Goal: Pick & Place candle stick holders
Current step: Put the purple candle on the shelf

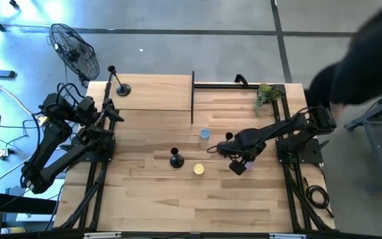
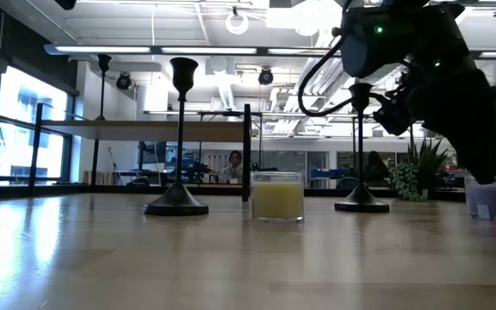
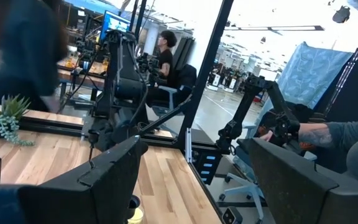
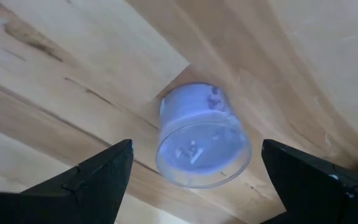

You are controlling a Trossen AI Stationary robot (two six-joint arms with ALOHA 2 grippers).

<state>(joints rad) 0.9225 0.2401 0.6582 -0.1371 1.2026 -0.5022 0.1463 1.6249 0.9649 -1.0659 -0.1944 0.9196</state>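
Right wrist view shows a bluish jar lying between the right pincer tips, spread wide, touching nothing. Overhead shows the candle holders mid-frame, one upper left. Left pincer spread, empty.

A robotics lab set in a large open industrial hall.

The wooden work surface sits in the middle of the high view on a black metal frame, over a bare grey concrete floor, with a standing fan at the upper left and loose cables along the left edge. The low view looks past it to exposed ceiling ducts, strip lights and tall windows on the left. In the left wrist view, upper left, a seated person works among monitors, and further arm rigs on stands fill the centre and right.
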